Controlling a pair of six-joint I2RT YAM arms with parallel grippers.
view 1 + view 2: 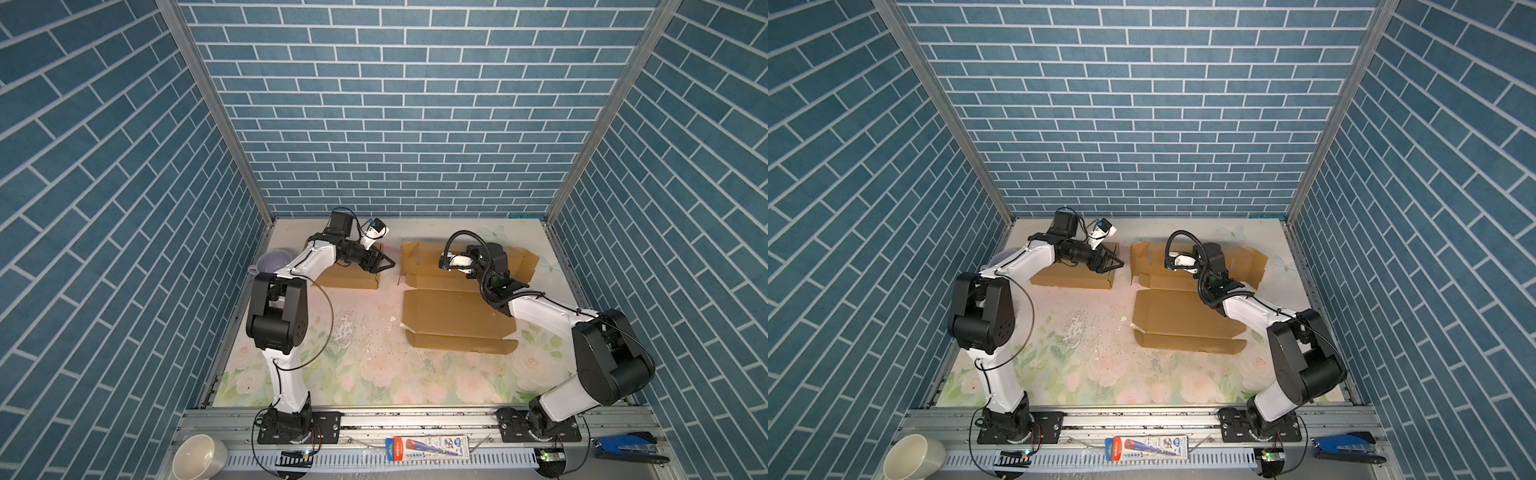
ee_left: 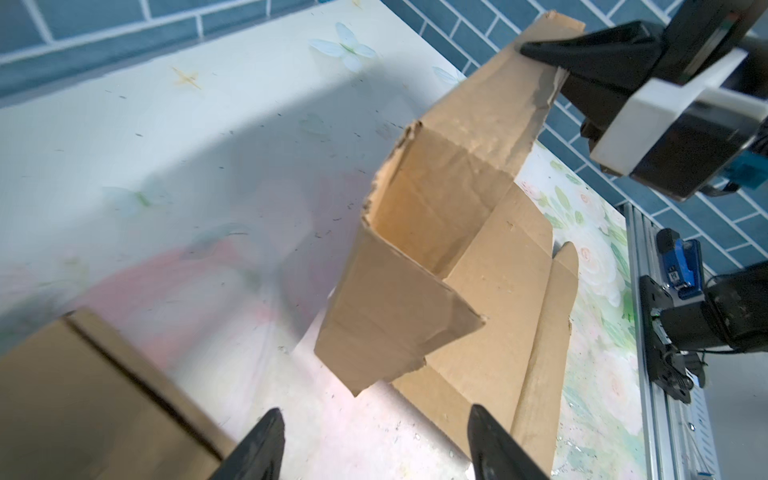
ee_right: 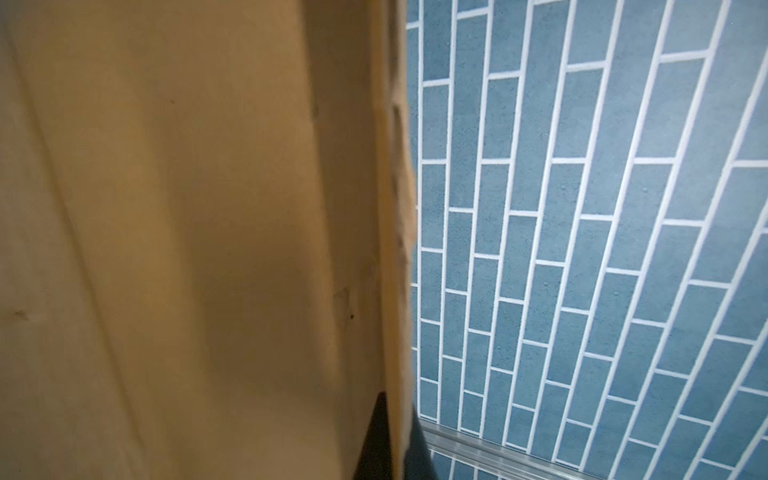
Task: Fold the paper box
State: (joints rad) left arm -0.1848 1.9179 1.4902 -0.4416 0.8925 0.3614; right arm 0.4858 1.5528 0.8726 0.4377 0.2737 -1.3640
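Blue brick-patterned walls (image 1: 374, 124) enclose a glossy floral tabletop (image 1: 374, 374) speckled with white flecks. On its right half lies the paper box (image 1: 453, 320), brown corrugated cardboard mostly spread flat in creased rectangular panels, with a long flap with rounded corners along the near edge. Its far panel stands raised, and the left wrist view shows a ragged, torn edge on it. The right gripper (image 2: 536, 52) pinches the top edge of that raised panel, its black tapered fingers closed on either side of the board. The left gripper (image 1: 384, 264) hovers near the box's left edge, jaws spread well apart and holding nothing. Under it sits a folded carton (image 1: 349, 280), rectangular and of the same brown board.
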